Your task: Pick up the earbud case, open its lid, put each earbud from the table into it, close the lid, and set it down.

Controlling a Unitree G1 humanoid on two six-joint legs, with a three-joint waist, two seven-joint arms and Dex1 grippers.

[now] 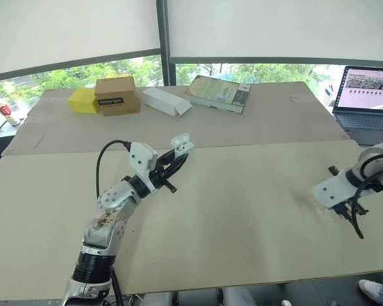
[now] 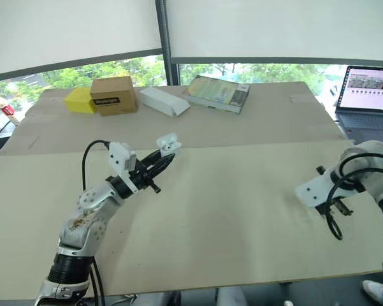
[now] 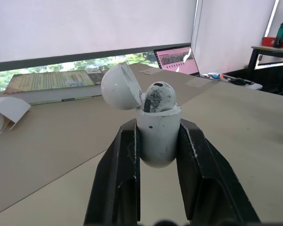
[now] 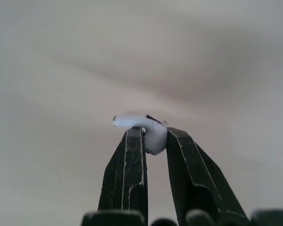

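The left arm rises from the near left edge with its elbow bent. Its left gripper (image 1: 176, 155) is lifted above the table (image 1: 242, 191), left of centre, and is clenched around the white earbud case (image 3: 157, 136). The case stands upright between the fingers with its lid (image 3: 120, 87) tipped open, and one earbud (image 3: 159, 96) sits inside. The right arm reaches in from the right, its right gripper (image 4: 154, 136) angled down close to the tabletop, pinching the other earbud (image 4: 140, 122). There is one case and two earbuds.
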